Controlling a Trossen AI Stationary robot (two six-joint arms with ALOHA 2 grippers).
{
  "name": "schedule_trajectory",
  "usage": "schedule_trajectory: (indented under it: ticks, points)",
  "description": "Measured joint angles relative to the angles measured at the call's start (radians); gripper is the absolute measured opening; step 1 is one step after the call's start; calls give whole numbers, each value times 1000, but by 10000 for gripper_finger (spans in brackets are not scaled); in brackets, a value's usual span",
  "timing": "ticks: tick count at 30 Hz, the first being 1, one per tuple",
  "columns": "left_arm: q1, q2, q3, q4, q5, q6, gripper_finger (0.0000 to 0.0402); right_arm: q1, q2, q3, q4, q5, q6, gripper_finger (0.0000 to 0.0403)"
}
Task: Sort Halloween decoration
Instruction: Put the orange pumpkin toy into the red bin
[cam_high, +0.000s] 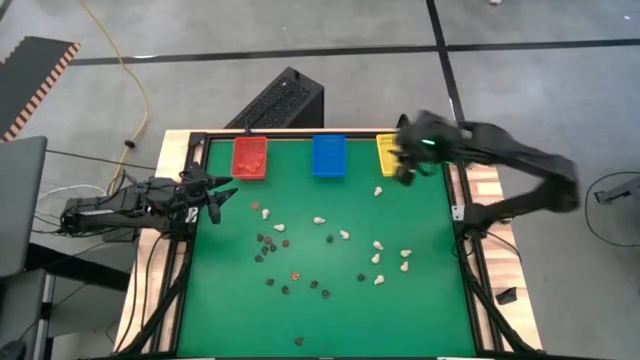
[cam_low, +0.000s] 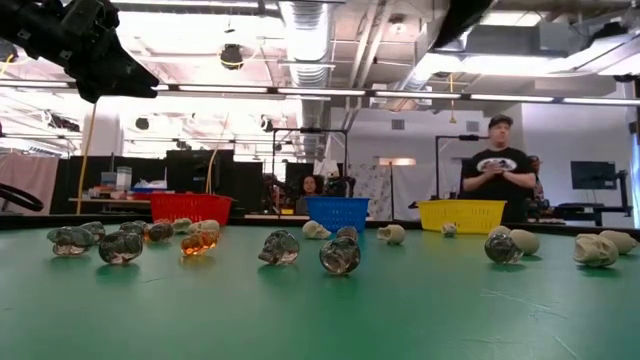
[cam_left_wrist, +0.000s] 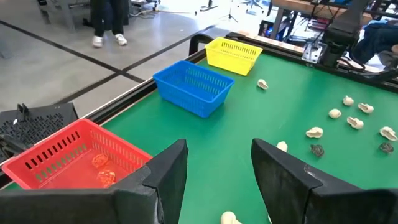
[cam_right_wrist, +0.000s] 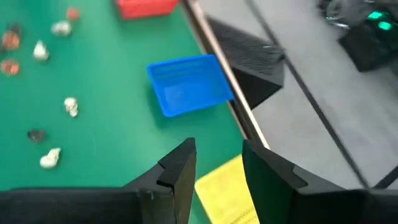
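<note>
Small cream (cam_high: 376, 245), black (cam_high: 265, 245) and orange-brown (cam_high: 295, 276) trinkets lie scattered on the green table; in the low view they show as little skull-like pieces (cam_low: 340, 255). My left gripper (cam_high: 214, 197) hovers open near the table's left edge, beside the red bin (cam_high: 250, 157); its wrist view shows nothing between the fingers (cam_left_wrist: 217, 180). My right gripper (cam_high: 406, 168) hangs open over the yellow bin (cam_right_wrist: 224, 193) at the far right, its gap (cam_right_wrist: 217, 171) empty. Two orange trinkets (cam_left_wrist: 102, 169) lie inside the red bin (cam_left_wrist: 62, 155).
Red, blue (cam_high: 328, 155) and yellow (cam_high: 386, 150) bins stand in a row along the table's far edge. A black frame (cam_high: 465, 250) rims the table. A person (cam_low: 497, 175) stands in the room beyond the far edge. The table's near part holds only a few trinkets.
</note>
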Motion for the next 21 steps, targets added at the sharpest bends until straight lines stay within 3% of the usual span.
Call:
schedule_trajectory:
  ticks: [6, 11, 16, 21]
  points:
    - [0, 0, 0, 0, 0, 0, 169, 76, -372, -327, 111, 20, 226, 161]
    - [0, 0, 0, 0, 0, 0, 169, 147, -580, -520, 173, 19, 344, 161]
    - [0, 0, 0, 0, 0, 0, 169, 221, -690, -672, 292, 8, 399, 161]
    - [0, 0, 0, 0, 0, 0, 169, 289, -717, -766, 448, 8, 406, 161]
